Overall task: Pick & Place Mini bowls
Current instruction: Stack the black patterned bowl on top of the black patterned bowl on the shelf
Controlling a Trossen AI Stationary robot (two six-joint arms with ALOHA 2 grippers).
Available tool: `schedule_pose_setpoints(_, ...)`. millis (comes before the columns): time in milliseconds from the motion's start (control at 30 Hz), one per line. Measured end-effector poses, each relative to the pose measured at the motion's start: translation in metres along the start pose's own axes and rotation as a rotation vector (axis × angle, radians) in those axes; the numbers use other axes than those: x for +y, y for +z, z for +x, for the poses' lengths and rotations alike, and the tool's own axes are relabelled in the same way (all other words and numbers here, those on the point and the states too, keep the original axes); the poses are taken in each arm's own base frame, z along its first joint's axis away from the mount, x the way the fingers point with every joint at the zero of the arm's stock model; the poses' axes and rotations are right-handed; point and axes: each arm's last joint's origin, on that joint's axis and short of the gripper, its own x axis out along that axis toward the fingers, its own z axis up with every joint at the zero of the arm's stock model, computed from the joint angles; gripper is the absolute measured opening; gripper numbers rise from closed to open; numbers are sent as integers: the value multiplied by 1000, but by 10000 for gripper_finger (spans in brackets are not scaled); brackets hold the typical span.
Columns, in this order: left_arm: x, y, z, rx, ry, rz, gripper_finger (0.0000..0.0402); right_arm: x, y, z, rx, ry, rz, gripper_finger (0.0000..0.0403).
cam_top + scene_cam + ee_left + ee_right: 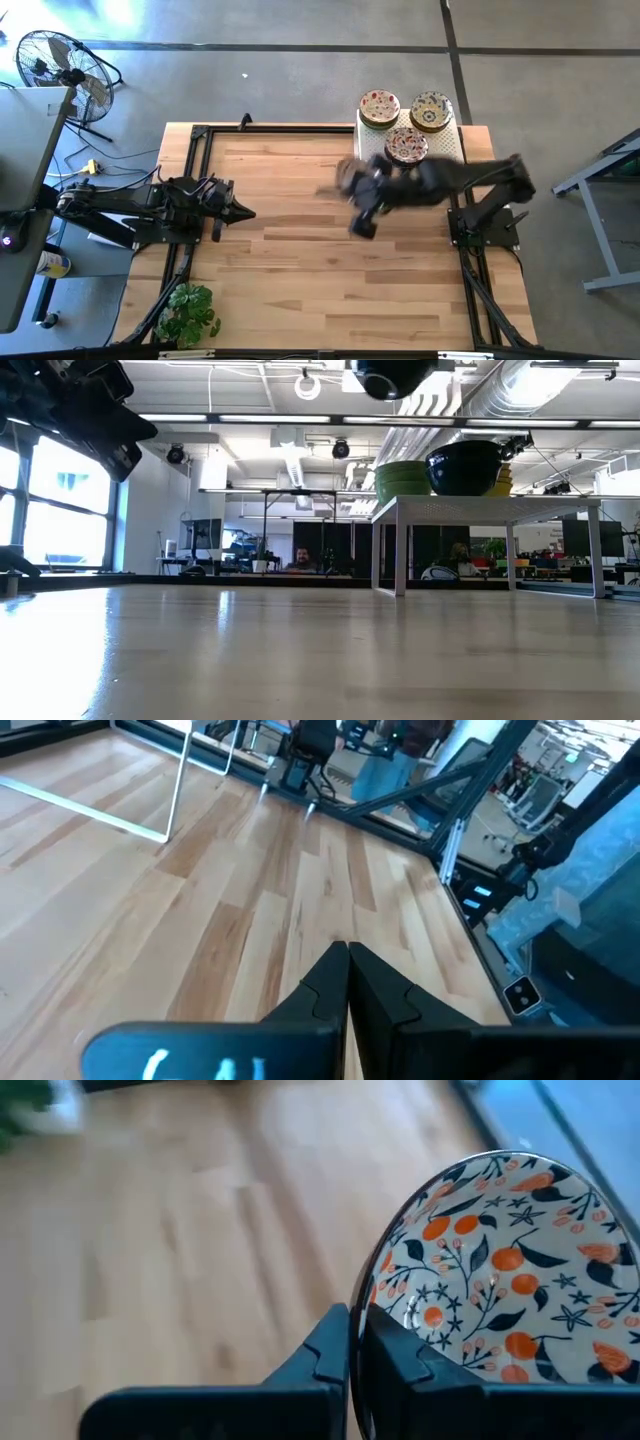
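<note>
Held bowl: a mini bowl (500, 1270) is clamped by its rim between the fingers of the right gripper (352, 1342); round, so no long axis; it sits tilted on edge, its glazed inside facing the wrist camera
Bowl pattern: cream-white ceramic, glossy, with orange fruit, dark leaves and small stars
Right gripper, place: in the high view the right gripper (362, 207) is above the wooden table (300, 260), just in front of the white stand (450, 145), blurred; the held bowl cannot be made out there
Other bowls: three stacks of mini bowls (405, 125) sit on the white stand at the table's far right corner; the top ones lie flat, openings up, patterned in red, green and yellow
Stand, low view: white perforated top on thin legs (490, 510); green and dark bowl sides show above it
Left gripper: the left gripper (238, 212) waits at the table's left side, fingers pressed together, holding nothing
Surface: pale wood planks with a light sheen, framed by black rails
Room: grey concrete floor, a floor fan (60, 65), a potted plant (188, 310) at the table's near edge; open workshop with ceiling lights beyond
</note>
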Motion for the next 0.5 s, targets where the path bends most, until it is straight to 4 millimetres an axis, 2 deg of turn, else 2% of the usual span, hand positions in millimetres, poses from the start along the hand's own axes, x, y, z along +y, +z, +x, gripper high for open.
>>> schedule_pose_setpoints(100, 0, 0, 0, -6, 11, -2, 4, -36, -3, -22, 22, -67, 47, 11)
schedule_pose_setpoints(233, 2, 1, 0, -29, 64, -2, 4, -78, -14, -38, 117, -183, 53, 9)
schedule_pose_setpoints(333, 3, 1, 0, -41, 94, -2, 4, -98, -21, -37, 235, -250, -4, 10)
schedule_pose_setpoints(500, 3, 1, 0, -44, 100, -2, 4, -121, -19, -30, 269, -275, -57, 12)
